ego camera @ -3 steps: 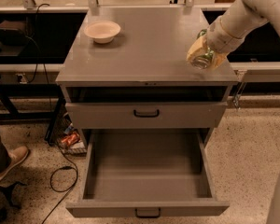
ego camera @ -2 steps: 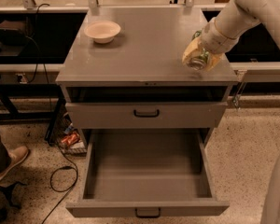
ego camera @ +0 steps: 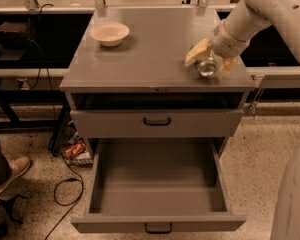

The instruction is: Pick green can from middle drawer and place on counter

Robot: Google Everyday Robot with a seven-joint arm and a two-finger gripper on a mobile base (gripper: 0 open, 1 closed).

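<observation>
The pincer [ego camera: 208,60] is hanging low over the surface [ego camera: 149,51], at about four o'clock from its centre and near the front right corner. Its two pale fingers [ego camera: 196,52] are standing open on either side of the green can [ego camera: 207,67] and no longer gripping it. The can is lying tilted between them, showing its round silver end to the camera, with little of its green side visible. Whether it is already touching the surface cannot be told.

Over the last second the pincer has shifted slightly toward nine o'clock, away from the right edge, and opened, letting go of the can. That has put the can over firmer ground, further in from the rim, and it reads as the release itself.

The arm [ego camera: 250,15] is reaching in from about two o'clock. Toward ten o'clock, well apart from the can, a cream bowl [ego camera: 110,33] is sitting where it was, so it is not getting in the way. At six o'clock, below the closed upper drawer front [ego camera: 156,122], the middle drawer [ego camera: 157,186] is standing pulled out with its grey floor bare.

The pick looks done, then, and the placing is nearly finished. What is remaining is to draw the open fingers away from the can. A can let go while tilted could roll toward the near edge.
</observation>
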